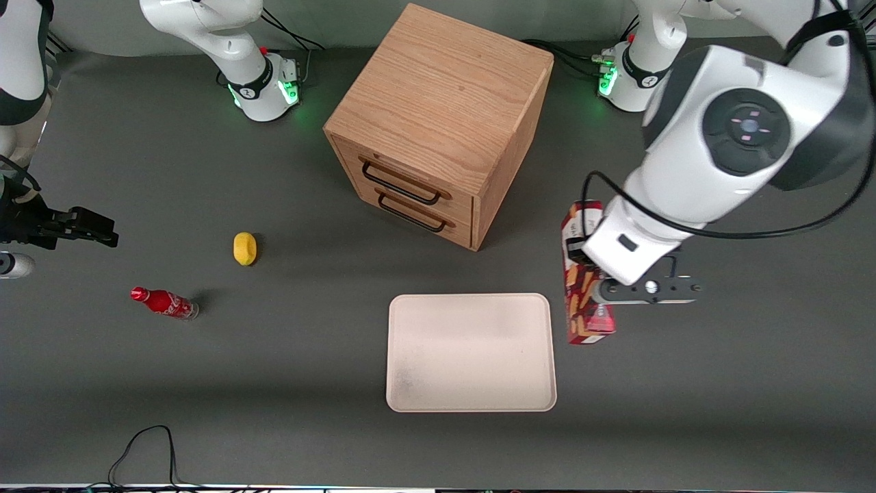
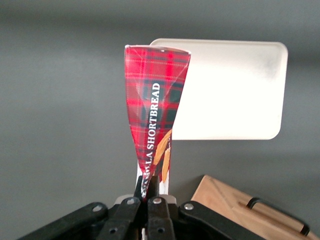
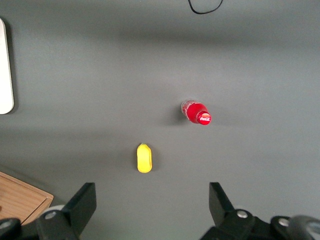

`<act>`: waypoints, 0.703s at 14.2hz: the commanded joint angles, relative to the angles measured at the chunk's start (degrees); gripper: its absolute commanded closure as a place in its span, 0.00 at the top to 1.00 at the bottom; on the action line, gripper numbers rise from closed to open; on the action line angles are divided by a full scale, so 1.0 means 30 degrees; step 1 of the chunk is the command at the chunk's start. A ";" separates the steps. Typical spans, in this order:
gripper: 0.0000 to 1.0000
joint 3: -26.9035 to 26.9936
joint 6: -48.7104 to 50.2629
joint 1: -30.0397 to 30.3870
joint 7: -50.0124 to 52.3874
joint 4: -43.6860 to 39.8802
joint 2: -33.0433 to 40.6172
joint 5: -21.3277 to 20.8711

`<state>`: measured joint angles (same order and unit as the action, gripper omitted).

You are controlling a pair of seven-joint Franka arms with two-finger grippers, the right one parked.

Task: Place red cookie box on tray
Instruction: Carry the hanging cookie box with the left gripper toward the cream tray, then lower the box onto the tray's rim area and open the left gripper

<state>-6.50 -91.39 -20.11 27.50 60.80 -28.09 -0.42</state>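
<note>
Front view: my gripper (image 1: 594,291) is clamped on the red cookie box (image 1: 586,311), right of centre in the frame, its long axis running up-down. Just beside it, toward frame centre, lies the tray (image 1: 471,352); no overlap yet.

A red cookie box (image 1: 583,301), a flat carton in red tartan with white "SHORTBREAD" lettering and cookie pictures, stands on edge, clamped between the fingers of the gripper (image 2: 148,186), its long side running from twelve to six o'clock in the front view. It sits just beside the tray (image 1: 471,352), at about the tray's two o'clock corner, toward the working arm's end of the table, with no part of it over the rim. The tray, a large cream-white rectangle with rounded corners and a low rim, lies flat and bare on the grey table.
</note>
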 commanded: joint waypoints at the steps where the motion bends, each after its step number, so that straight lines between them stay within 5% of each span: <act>1: 0.00 0.0379 -0.0209 -0.0534 0.0619 -0.0989 -0.0713 -0.0563; 10: 0.00 0.0320 -0.5915 -0.0475 0.0210 -0.0375 -0.6099 -0.0593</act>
<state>-5.91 -106.73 -21.00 28.22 61.04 -43.87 -1.39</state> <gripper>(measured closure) 0.974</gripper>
